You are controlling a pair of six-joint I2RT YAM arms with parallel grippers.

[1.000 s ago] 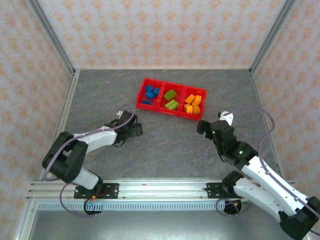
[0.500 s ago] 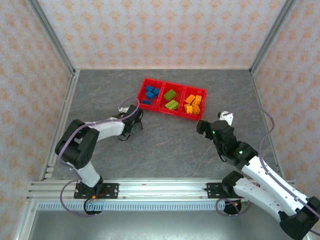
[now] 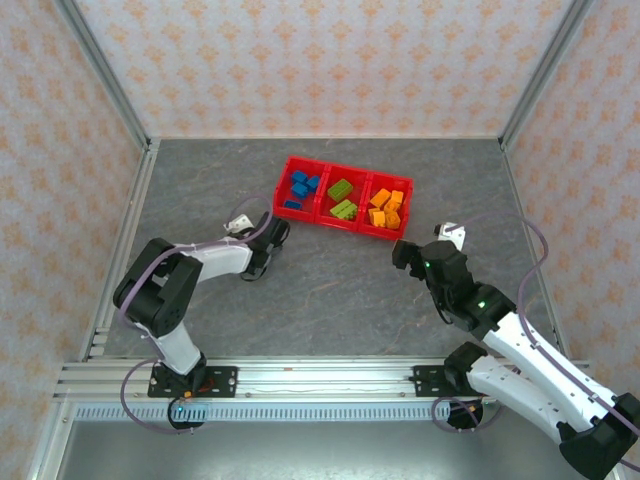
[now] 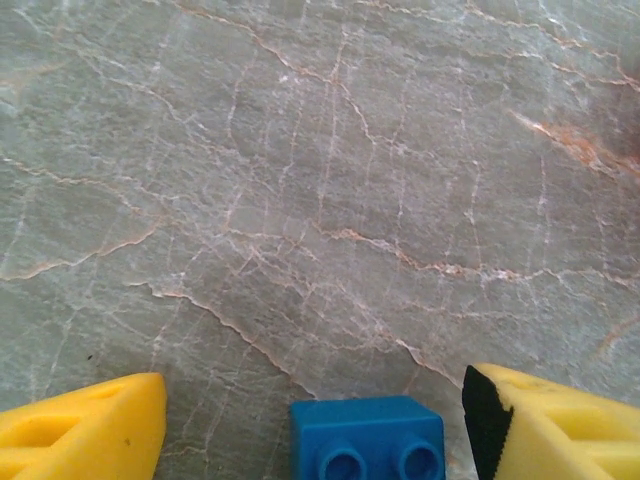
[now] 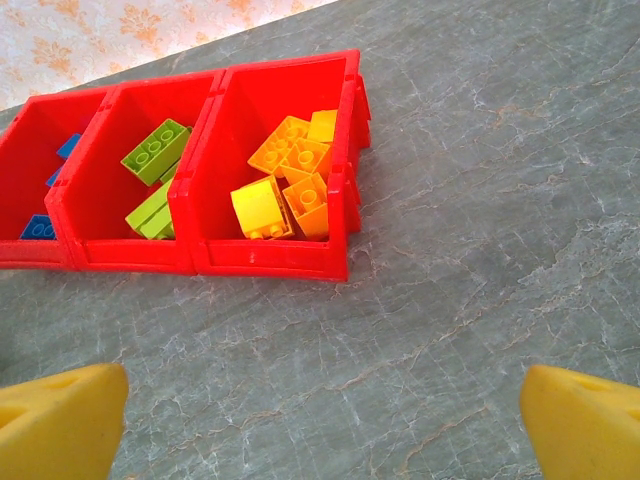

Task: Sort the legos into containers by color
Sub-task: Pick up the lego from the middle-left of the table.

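- Table [image 3: 330,290]: grey top with pale marble veining.
- Red tray [image 3: 366,232]: three joined bins, flat on the top, far centre.
- Blue lego [image 4: 367,438]: single, on bare surface.

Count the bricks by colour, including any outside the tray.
Blue bricks: 5 (4 in the tray, 1 on the table between the left fingers)
Green bricks: 3, as far as I can tell
Orange bricks: 5
Total: 13
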